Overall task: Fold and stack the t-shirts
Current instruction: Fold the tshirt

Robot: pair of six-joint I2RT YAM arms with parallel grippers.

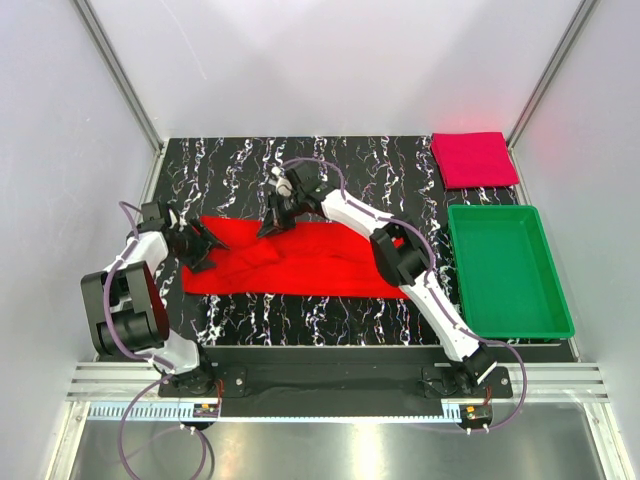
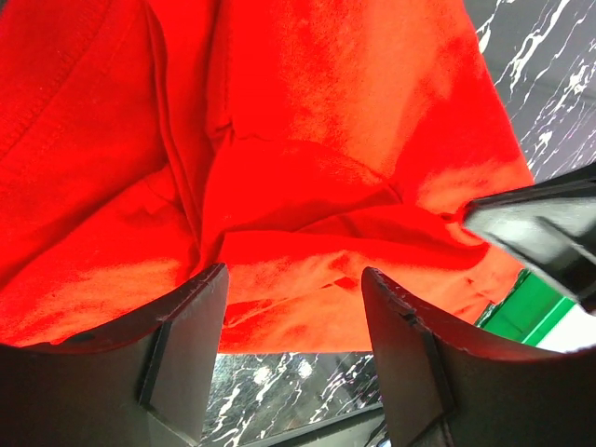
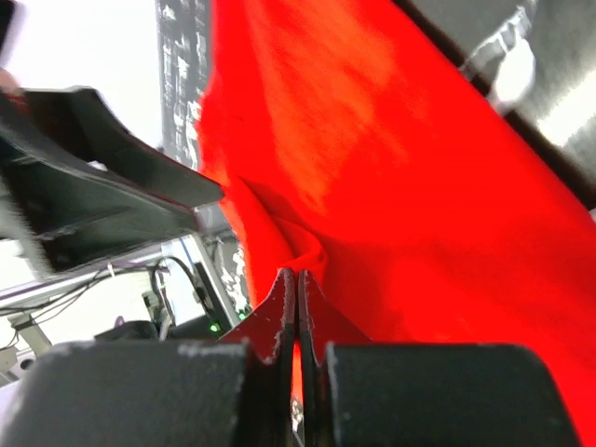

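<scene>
The bright red t-shirt [image 1: 300, 260] lies as a long folded band across the middle of the black marbled table [image 1: 250, 160]. My right gripper [image 1: 272, 222] is shut on the shirt's far edge and lifts it; in the right wrist view the red cloth [image 3: 391, 186] is pinched between the closed fingers [image 3: 284, 307]. My left gripper [image 1: 205, 245] is open at the shirt's left end; in the left wrist view its fingers [image 2: 200, 317] stand apart over the red cloth [image 2: 307, 140]. The darker crimson t-shirt [image 1: 474, 158] lies folded at the far right.
A rigid green tray [image 1: 507, 268] stands at the right of the table, just in front of the crimson shirt. Grey walls and metal posts enclose the table. The arm bases sit on the rail at the near edge.
</scene>
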